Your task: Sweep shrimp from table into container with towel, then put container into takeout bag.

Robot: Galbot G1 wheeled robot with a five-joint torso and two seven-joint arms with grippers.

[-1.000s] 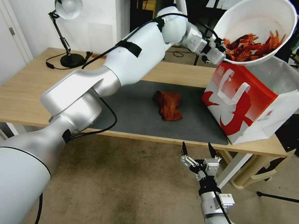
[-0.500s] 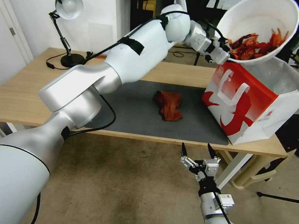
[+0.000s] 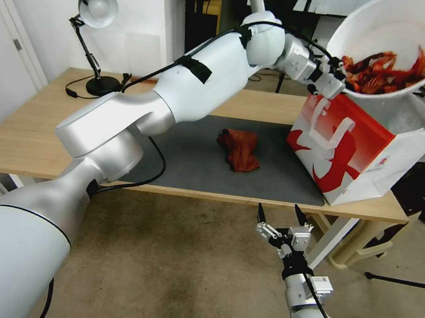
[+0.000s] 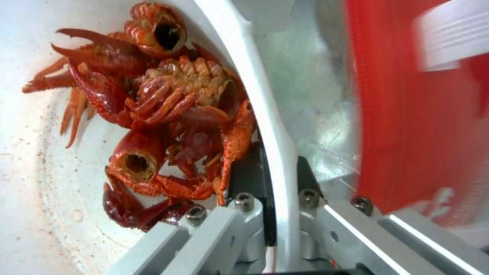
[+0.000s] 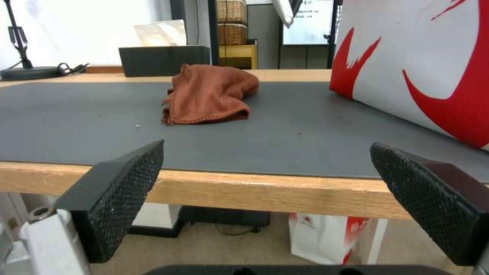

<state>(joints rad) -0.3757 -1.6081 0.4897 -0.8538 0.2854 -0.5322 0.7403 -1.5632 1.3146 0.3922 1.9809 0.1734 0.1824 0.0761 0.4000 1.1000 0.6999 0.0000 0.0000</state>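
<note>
The left gripper [image 3: 341, 83] has its fingers [image 4: 244, 179] pinched on the rim of the container [image 3: 394, 26], one inside the wall and one outside. It holds that round white plastic bowl tilted in the air above the open mouth of the takeout bag [image 3: 347, 155]. The shrimp [image 3: 385, 74] lie heaped against the lower side of the bowl: glossy red-orange shells, curled and ridged, with thin legs and claws. The bowl's smooth inner wall is flecked with reddish specks. The bag is boxy paper with red and white print, a white loop handle and silvery lining, standing on the right end of the desk [image 3: 23, 141]. The towel [image 3: 239, 149], a soft rust-brown crumpled cloth, lies on the dark grey mat [image 3: 191, 161]. The right gripper [image 3: 282, 216] is held level in front of the desk's front edge, its textured black fingers [image 5: 127, 183] spread wide.
</note>
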